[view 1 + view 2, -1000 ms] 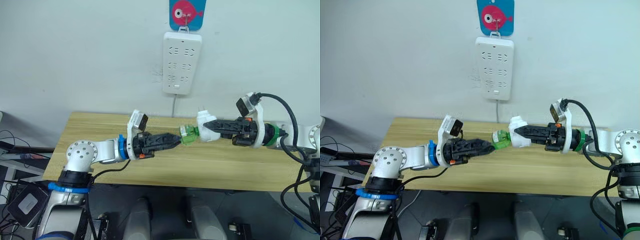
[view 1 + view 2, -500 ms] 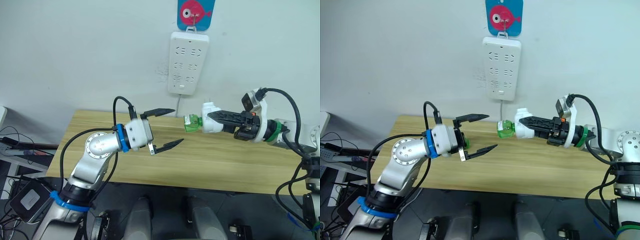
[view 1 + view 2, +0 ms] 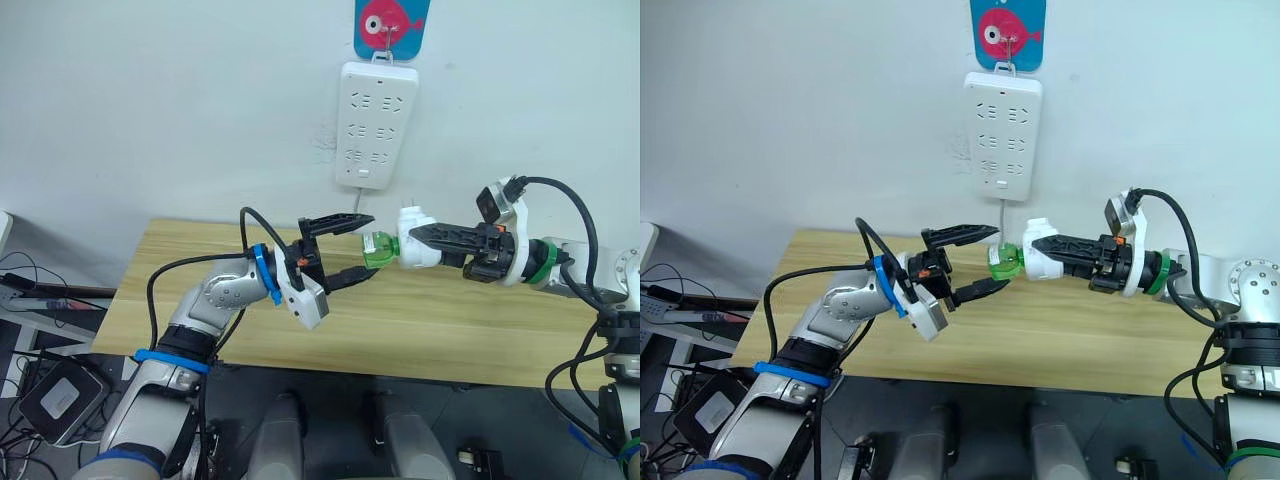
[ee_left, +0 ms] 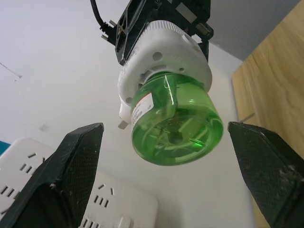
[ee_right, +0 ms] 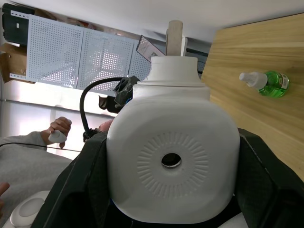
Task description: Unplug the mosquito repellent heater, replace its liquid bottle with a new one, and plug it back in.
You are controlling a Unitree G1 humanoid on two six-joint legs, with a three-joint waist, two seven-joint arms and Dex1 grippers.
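Above the worktop point(image 3: 440, 330), we see the left end effector point(image 3: 362, 246) spread wide, its fingers either side of the liquid bottle point(image 3: 379, 249) without touching, the bottle seated in the mosquito repellent heater point(image 3: 416, 247), which the right end effector point(image 3: 425, 246) grips firmly.

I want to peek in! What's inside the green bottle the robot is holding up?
Through the green bottle you can see clear green liquid and a thin dark wick in the middle. Its neck is hidden inside the white heater, so where the wick ends can't be seen.
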